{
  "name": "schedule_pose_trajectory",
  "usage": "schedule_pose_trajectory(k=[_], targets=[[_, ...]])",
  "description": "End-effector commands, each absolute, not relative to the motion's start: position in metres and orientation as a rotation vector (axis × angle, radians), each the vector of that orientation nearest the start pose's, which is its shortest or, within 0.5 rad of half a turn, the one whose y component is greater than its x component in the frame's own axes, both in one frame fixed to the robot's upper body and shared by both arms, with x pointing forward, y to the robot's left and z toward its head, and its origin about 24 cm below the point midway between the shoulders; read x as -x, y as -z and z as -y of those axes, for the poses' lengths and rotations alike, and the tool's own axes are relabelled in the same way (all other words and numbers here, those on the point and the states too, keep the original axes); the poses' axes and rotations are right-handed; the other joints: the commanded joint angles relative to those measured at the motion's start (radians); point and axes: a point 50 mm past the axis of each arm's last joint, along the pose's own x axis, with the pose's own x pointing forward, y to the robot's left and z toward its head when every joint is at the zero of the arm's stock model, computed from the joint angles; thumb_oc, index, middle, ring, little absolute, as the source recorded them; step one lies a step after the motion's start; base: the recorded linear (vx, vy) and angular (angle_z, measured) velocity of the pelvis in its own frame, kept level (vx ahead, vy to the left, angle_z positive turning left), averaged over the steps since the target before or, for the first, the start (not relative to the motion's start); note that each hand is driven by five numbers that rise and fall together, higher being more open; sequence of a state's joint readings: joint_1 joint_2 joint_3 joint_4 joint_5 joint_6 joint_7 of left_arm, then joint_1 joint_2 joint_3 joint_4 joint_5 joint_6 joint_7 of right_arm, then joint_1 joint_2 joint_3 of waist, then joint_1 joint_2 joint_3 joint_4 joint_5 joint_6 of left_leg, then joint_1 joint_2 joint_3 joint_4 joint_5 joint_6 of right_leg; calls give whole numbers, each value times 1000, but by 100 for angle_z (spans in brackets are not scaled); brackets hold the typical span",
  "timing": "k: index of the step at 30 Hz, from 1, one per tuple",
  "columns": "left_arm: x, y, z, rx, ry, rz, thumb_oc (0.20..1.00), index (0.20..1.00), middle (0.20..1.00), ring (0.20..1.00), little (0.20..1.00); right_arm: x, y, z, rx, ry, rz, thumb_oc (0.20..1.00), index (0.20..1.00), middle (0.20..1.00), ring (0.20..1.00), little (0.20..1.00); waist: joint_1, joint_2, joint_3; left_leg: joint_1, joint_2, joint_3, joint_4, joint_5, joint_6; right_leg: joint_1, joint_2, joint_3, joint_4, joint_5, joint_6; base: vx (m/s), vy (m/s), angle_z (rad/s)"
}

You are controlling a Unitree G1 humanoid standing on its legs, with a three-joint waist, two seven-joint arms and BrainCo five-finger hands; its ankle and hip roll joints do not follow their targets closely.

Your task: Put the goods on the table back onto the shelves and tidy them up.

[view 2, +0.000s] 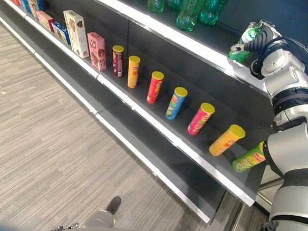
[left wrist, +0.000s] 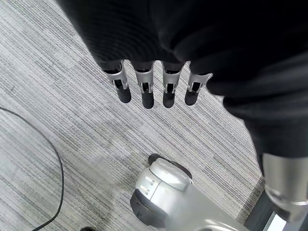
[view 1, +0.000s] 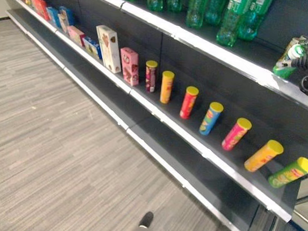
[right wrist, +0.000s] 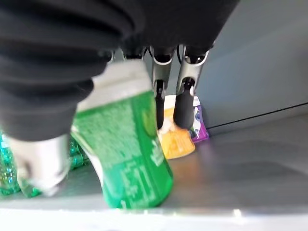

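My right hand (view 2: pixel 262 43) is raised to the upper shelf (view 2: pixel 201 49) at its right end, with fingers and thumb curled round a green can (right wrist: pixel 126 159) with a silver top. The can (view 2: pixel 241 48) is tilted, its base at the shelf's front edge. Behind it on the shelf sit a small orange pack (right wrist: pixel 176 141) and a purple one (right wrist: pixel 199 126). Low beside the carpet hangs my left hand (left wrist: pixel 144 91), its fingers straight and holding nothing.
Green bottles (view 1: pixel 229 15) crowd the upper shelf left of the can. The middle shelf (view 1: pixel 144 99) carries a row of coloured tube cans (view 1: pixel 188 102) and, further left, boxes (view 1: pixel 109 48). Below are the dark bottom shelf (view 1: pixel 157 142) and grey carpet (view 1: pixel 50 156).
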State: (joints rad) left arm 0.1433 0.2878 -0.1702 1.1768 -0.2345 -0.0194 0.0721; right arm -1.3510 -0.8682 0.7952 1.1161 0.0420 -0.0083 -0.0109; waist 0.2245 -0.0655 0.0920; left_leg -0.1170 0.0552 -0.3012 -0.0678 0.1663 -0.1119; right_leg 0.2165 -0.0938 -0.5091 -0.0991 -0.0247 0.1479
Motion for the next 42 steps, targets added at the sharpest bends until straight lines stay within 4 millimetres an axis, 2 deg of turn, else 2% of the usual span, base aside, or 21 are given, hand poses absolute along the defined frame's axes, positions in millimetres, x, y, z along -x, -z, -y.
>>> schedule_pose_trajectory(k=[1,7,12,15,16,22,27,29,30,31,33,34,35,36,39,42], targets=[[-66,152,-277,-236,-286,-1219,1000,1000,1000,1000,1000,-397,-327,274,1196,303,169,1000,1000,1000,1000,1000,19,-74,40,91,-1,95,7,-169,-40,-60,-38,79,81,-126,-32,0,0,0],[-64,152,-278,-234,-296,-1223,1000,1000,1000,1000,1000,-395,-335,276,1180,324,192,1000,1000,1000,1000,1000,20,-76,37,91,-3,96,7,-170,-40,-59,-38,78,79,-124,-30,0,2,1],[-62,152,-279,-232,-313,-1226,1000,1000,1000,1000,1000,-388,-354,279,1176,380,249,1000,1000,1000,1000,1000,20,-77,35,98,0,102,5,-174,-41,-54,-37,82,80,-126,-31,0,0,0],[-60,151,-283,-236,-336,-1231,1000,1000,1000,1000,1000,-381,-376,278,1170,419,333,1000,1000,1000,1000,1000,10,-79,27,99,1,108,7,-176,-39,-55,-39,87,76,-121,-28,0,0,0],[-60,151,-283,-236,-336,-1231,1000,1000,1000,1000,1000,-381,-376,278,1170,419,333,1000,1000,1000,1000,1000,9,-79,26,98,1,107,7,-176,-39,-56,-39,87,76,-121,-27,0,0,0],[-62,150,-284,-250,-347,-1226,1000,1000,1000,1000,1000,-366,-409,270,1166,463,484,1000,1000,1000,1000,1000,-17,-85,14,110,7,129,5,-182,-36,-58,-39,109,68,-113,-23,-11,8,-4],[-56,152,-284,-252,-354,-1247,1000,1000,1000,1000,1000,-352,-419,259,1053,429,648,1000,1000,1000,1000,1000,-42,-80,8,119,14,153,1,-187,-30,-61,-40,129,61,-105,-19,-25,32,-11],[-50,153,-281,-239,-364,-1269,1000,1000,1000,1000,1000,-345,-414,246,996,348,746,1000,1000,1000,1000,1000,-67,-68,9,127,18,169,1,-192,-23,-66,-42,146,60,-98,-15,-27,57,-15],[-49,153,-283,-245,-366,-1270,1000,1000,1000,1000,1000,-345,-411,247,992,350,742,1000,1000,1000,1000,1000,-63,-74,7,128,19,171,0,-192,-23,-66,-42,148,60,-97,-15,-29,74,-29],[-44,154,-281,-226,-377,-1287,1000,1000,1000,1000,1000,-337,-400,229,949,244,823,1000,1000,1000,1000,1000,-86,-61,9,136,23,192,0,-198,-16,-73,-44,167,57,-89,-11,-24,73,-33],[-37,156,-280,-207,-400,-1308,1000,1000,1000,1000,1000,-326,-380,217,879,132,885,1000,1000,1000,1000,1000,-105,-55,8,147,29,221,0,-206,-8,-82,-46,194,55,-81,-5,-26,71,-41],[-36,155,-282,-213,-402,-1309,1000,1000,1000,1000,1000,-325,-378,218,876,135,882,1000,1000,1000,1000,1000,-101,-60,6,148,29,223,0,-206,-8,-82,-46,196,55,-81,-5,-25,91,-78],[-29,158,-275,-191,-400,-1329,1000,1000,1000,1000,1000,-295,-346,197,729,-98,971,1000,1000,1000,1000,1000,-143,-49,6,165,40,272,1,-217,0,-98,-48,239,52,-69,3,-15,72,-83],[-29,157,-277,-196,-400,-1330,1000,1000,1000,1000,1000,-294,-345,199,726,-94,968,1000,1000,1000,1000,1000,-138,-52,5,166,40,274,0,-217,0,-98,-48,241,52,-69,3,-13,93,-68],[-28,160,-269,-175,-371,-1321,1000,1000,1000,1000,1000,-267,-313,195,563,-263,976,1000,1000,1000,1000,1000,-174,-47,1,180,45,323,3,-223,11,-119,-54,288,53,-52,10,0,66,-63],[-34,160,-262,-163,-334,-1281,1000,1000,1000,1000,1000,-255,-285,192,293,-399,927,1000,1000,1000,1000,1000,-197,-39,5,205,50,372,3,-237,19,-131,-53,334,55,-47,15,6,61,-74]])
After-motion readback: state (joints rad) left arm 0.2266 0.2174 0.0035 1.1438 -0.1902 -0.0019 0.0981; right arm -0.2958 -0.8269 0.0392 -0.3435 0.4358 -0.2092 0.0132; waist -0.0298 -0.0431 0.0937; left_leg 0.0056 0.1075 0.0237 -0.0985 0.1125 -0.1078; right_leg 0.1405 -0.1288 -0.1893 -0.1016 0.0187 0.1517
